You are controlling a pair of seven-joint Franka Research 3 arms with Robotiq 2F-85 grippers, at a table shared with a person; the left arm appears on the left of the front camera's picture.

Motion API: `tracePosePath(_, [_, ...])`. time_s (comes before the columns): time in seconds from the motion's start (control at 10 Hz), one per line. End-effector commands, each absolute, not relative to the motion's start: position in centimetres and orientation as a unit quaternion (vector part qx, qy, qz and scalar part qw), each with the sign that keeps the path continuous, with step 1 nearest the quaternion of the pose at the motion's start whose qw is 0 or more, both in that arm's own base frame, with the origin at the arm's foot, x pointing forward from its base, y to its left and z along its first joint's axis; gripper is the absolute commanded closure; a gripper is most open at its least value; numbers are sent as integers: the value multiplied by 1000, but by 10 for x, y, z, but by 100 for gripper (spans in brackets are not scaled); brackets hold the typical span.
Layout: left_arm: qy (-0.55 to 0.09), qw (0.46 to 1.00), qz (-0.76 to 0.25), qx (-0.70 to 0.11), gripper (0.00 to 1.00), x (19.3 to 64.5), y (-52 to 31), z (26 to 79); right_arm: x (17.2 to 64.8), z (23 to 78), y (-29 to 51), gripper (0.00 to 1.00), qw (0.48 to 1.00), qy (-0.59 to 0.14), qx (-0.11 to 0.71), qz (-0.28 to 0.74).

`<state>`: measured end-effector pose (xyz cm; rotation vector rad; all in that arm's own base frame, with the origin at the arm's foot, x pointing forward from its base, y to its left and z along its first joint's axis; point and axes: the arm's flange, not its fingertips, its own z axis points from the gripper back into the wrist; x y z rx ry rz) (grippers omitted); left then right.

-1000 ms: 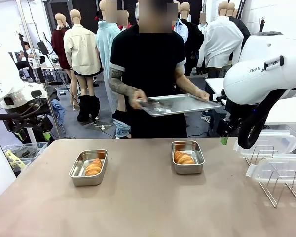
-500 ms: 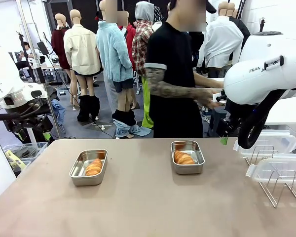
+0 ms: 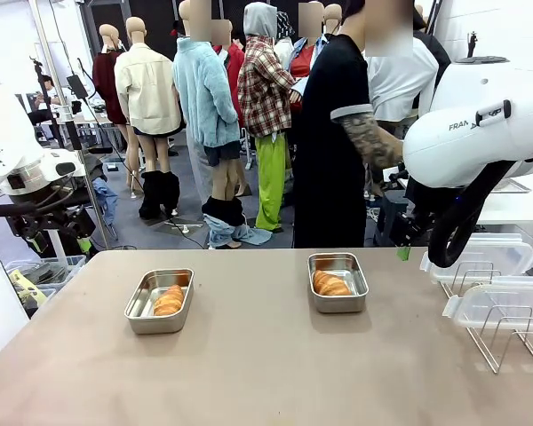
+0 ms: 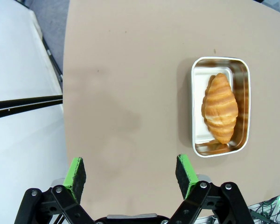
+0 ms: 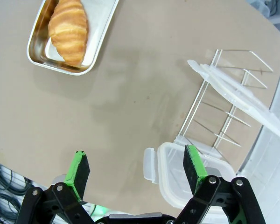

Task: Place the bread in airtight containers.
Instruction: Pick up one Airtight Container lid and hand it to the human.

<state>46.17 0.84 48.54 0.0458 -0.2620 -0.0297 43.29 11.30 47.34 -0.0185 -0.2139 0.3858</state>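
Front view: two steel pans sit apart on the tan counter (image 3: pixel 266 382), the left-hand pan (image 3: pixel 145 300) in the lower left of frame and the right-hand pan (image 3: pixel 351 275) just right of centre. Each holds one piece of bread lying flat and uncovered, the left croissant (image 3: pixel 168 300) and the right croissant (image 3: pixel 330 284). Clear white-rimmed lids (image 3: pixel 493 306) lean in a wire rack (image 3: pixel 502 342) at the right edge, near the right-hand pan and well apart from the other. Left wrist view: the left pincer (image 4: pixel 129 159) hangs over bare counter with its green pads spread wide and nothing between them; its pan lies at middle right of frame. Right wrist view: the right pincer (image 5: pixel 135 150) is equally wide and empty, with a lid under its right-hand pad and its pan in the upper left corner. My reading is that the bread is in and lidding is what is left. To do it well, take a lid by its rim, not the flexing middle. Carry it level, match the rounded corners, then press evenly (the light pans look likely to skate, and the crusts should not be squashed). The right arm's shell (image 3: pixel 466 124) reads "FRAN", the rest hidden. Nothing is legible on pans or lids.
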Motion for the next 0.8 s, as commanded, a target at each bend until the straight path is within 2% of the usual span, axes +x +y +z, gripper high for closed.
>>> tracePosePath(0.0, [-131, 991, -7, 26, 0, 459, 8, 485, 434, 473, 115, 0, 977, -111, -11, 184])
tracePosePath(0.7, [-131, 991, -7, 26, 0, 459, 8, 485, 434, 473, 115, 0, 977, -111, -11, 184])
